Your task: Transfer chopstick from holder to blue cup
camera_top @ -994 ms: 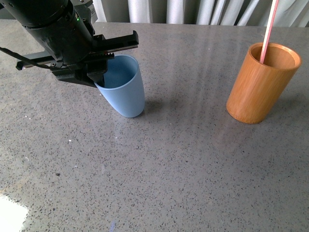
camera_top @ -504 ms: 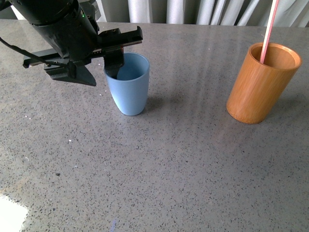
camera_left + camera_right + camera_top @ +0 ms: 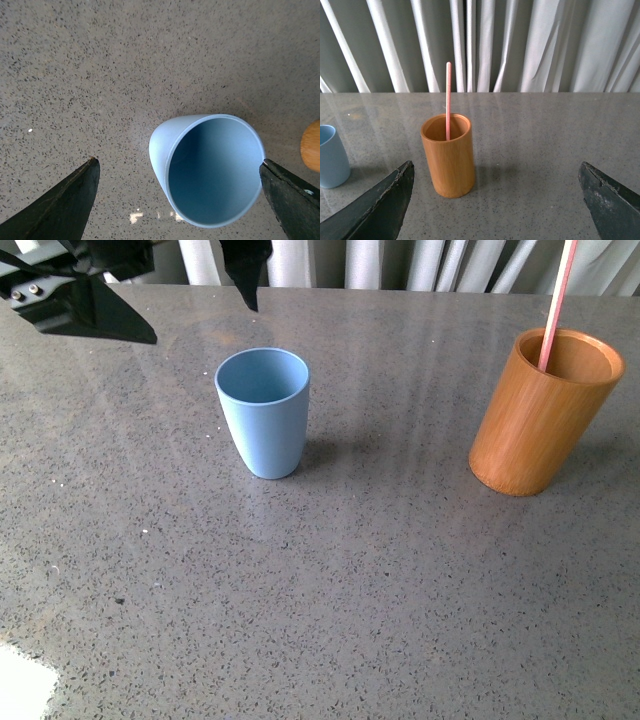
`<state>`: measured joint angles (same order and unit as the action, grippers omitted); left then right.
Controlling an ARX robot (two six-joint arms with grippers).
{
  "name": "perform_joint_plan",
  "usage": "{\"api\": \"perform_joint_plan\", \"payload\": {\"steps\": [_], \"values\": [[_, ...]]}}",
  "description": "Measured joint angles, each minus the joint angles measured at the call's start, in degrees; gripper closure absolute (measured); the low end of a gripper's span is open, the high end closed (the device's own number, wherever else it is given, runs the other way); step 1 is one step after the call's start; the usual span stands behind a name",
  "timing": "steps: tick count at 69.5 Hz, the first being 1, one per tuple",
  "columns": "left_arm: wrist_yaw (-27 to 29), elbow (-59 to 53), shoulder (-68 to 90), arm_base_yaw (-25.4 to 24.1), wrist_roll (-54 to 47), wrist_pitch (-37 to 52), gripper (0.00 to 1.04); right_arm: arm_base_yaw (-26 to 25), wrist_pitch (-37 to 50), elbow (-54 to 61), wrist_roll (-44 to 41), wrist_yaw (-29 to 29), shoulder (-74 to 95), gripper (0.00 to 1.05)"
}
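The blue cup [image 3: 264, 412] stands upright and empty on the grey table, left of centre. My left gripper [image 3: 170, 285] is open above and behind it, its jaws apart and clear of the cup. In the left wrist view the cup [image 3: 212, 167] sits below, between the open fingers [image 3: 65, 202]. The orange-brown holder [image 3: 540, 412] stands at the right with one pinkish-red chopstick [image 3: 558, 302] leaning in it. In the right wrist view the holder [image 3: 448, 157] and chopstick [image 3: 448, 97] stand ahead of my open, empty right gripper [image 3: 495, 200]. The right gripper is out of the front view.
The grey speckled table [image 3: 380, 580] spreads between the cup and the holder. White pleated curtains [image 3: 520, 45] hang behind the far edge. A bright glare patch [image 3: 20, 685] lies at the front left corner.
The left gripper let go of the blue cup and rose up and back. The cup went from tilted in the jaws to standing upright on the table.
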<state>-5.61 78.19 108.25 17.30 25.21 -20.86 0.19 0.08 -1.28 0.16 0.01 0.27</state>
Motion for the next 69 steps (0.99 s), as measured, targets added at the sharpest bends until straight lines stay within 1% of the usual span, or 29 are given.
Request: {"api": "perform_joint_plan", "payload": {"steps": [5,14,22,24,25,26,28,32,34,35,39,45,53,56,62,69], "values": [[1.4,-2.2,-2.3,-0.9,0.2,3.1,0.09,0.0,0.0,0.0,0.0,0.0,0.0,0.09],[1.3,-8.9,-8.9,-3.1,0.7,12.9,0.09,0.0,0.0,0.0,0.0,0.0,0.0,0.09],[1.4,-10.1,-11.6,-3.6,1.3,14.9,0.09,0.0,0.0,0.0,0.0,0.0,0.0,0.09],[4.7,-12.0,-11.9,-3.4,-0.9,19.6,0.12,0.0,0.0,0.0,0.0,0.0,0.0,0.09],[8.0,-14.3,-12.3,-3.3,-3.1,25.7,0.16,0.0,0.0,0.0,0.0,0.0,0.0,0.09],[12.5,-18.3,-12.8,-3.3,-6.7,34.8,0.21,0.0,0.0,0.0,0.0,-0.1,0.0,0.09],[16.2,-24.1,-13.7,-3.5,-11.0,46.2,0.28,0.0,0.0,0.0,0.0,0.0,0.0,0.09],[17.0,-32.1,-15.6,-4.5,-16.9,59.3,0.39,0.0,0.0,0.0,0.0,0.1,0.0,0.09],[17.0,-34.4,-16.5,-4.8,-18.2,62.6,0.43,0.0,0.0,0.0,0.0,0.1,0.0,0.09],[16.9,-36.5,-17.5,-5.2,-19.6,65.4,0.46,0.0,0.0,0.0,0.0,0.1,0.0,0.09],[16.1,-41.4,-20.8,-6.1,-21.6,70.8,0.57,0.0,0.0,0.0,0.0,0.1,0.0,0.09],[15.0,-47.1,-25.5,-7.8,-23.3,73.6,0.73,0.0,0.0,0.0,0.0,0.0,0.0,0.09],[13.6,-53.4,-29.4,-9.3,-24.0,74.6,0.92,0.0,0.0,0.0,0.0,0.0,0.0,0.09],[12.7,-56.3,-31.5,-9.8,-24.2,74.9,1.03,0.0,0.0,0.0,0.0,0.0,0.0,0.09],[11.5,-61.2,-36.5,-11.1,-24.5,74.9,1.03,0.0,0.0,0.0,0.0,0.0,0.0,0.09],[10.7,-64.4,-40.3,-12.2,-24.6,74.8,1.03,0.0,0.0,0.0,0.0,0.0,0.0,0.09]]}}
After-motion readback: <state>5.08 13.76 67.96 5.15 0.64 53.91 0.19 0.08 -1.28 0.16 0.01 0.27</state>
